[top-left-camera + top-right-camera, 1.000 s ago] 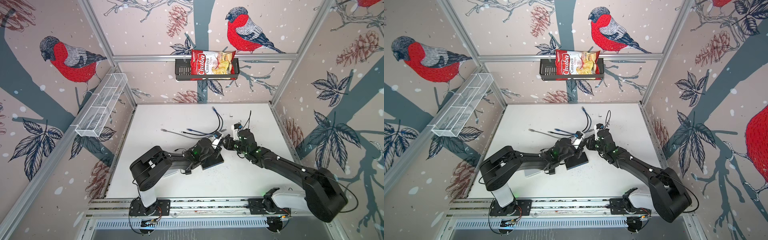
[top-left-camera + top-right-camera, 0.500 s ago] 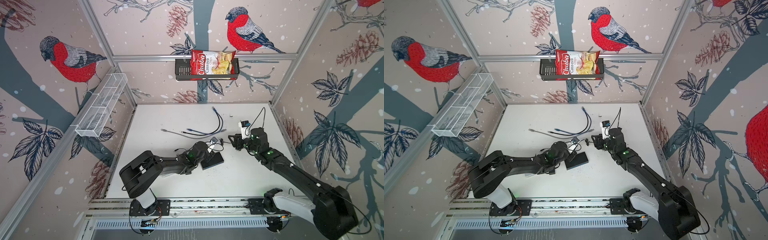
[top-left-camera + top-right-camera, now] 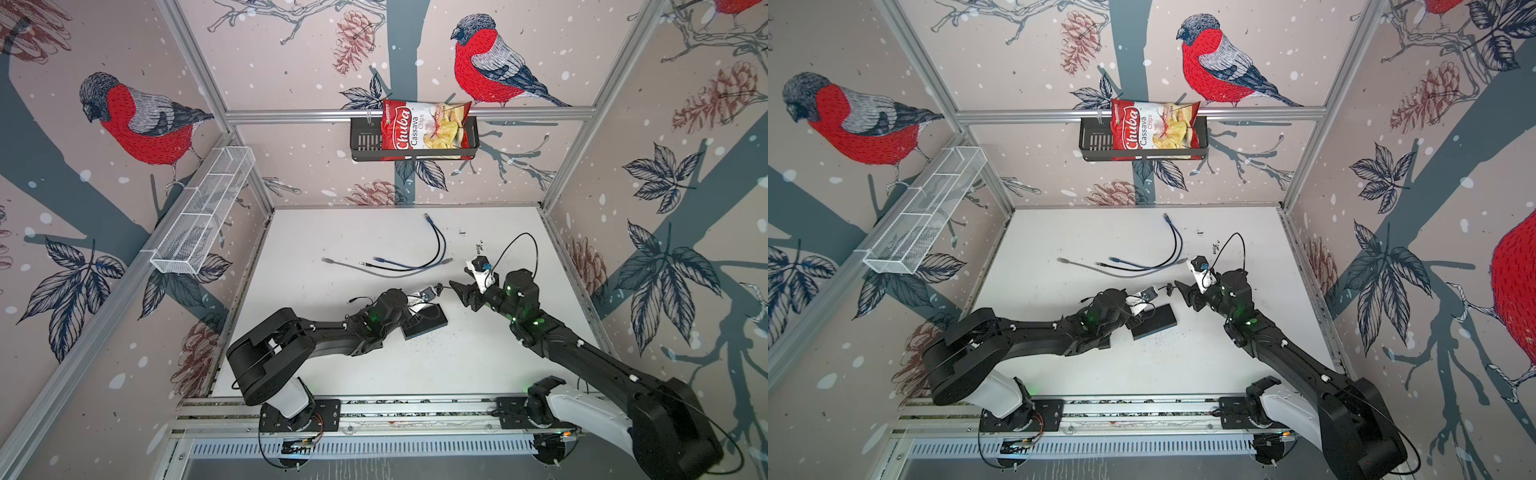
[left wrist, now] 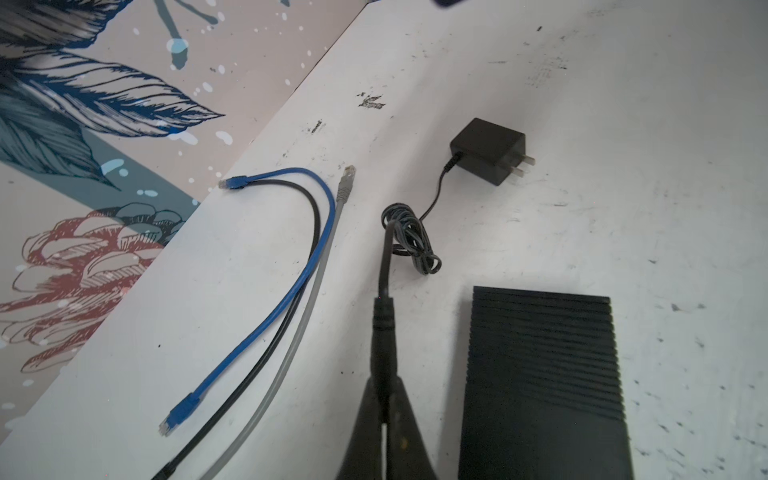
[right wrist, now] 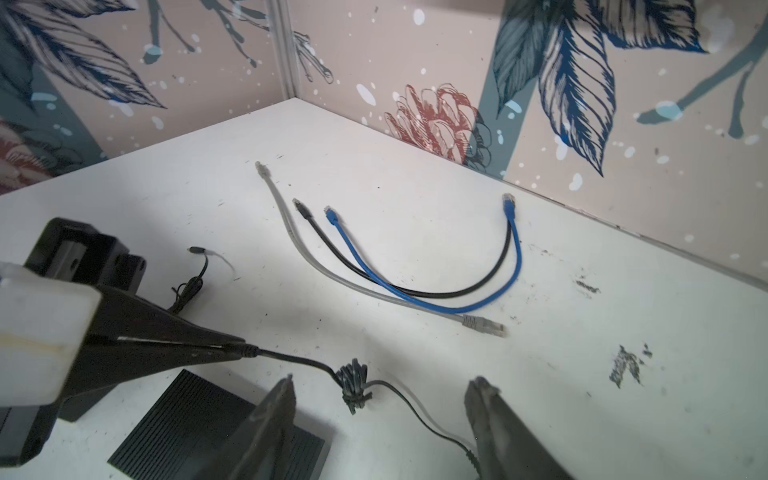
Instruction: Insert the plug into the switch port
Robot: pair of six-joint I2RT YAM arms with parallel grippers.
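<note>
Left gripper [image 4: 384,390] pinched shut on the black plug [image 4: 382,328], near the ribbed black switch [image 4: 540,374] — right gripper [image 5: 382,381] spread wide over the bundled cord [image 5: 353,386] — beyond, a wall-basket bag [image 3: 424,126] reads "Chuba Cassava Chips".

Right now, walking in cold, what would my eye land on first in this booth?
Probably the red bag of cassava chips in the black basket on the back wall, among big red birds. Next, in the middle of the white table, the left gripper is shut on a thin black plug beside the ribbed black switch, with the right gripper open opposite. Behind them lie loose cables, blue, black and grey.
</note>
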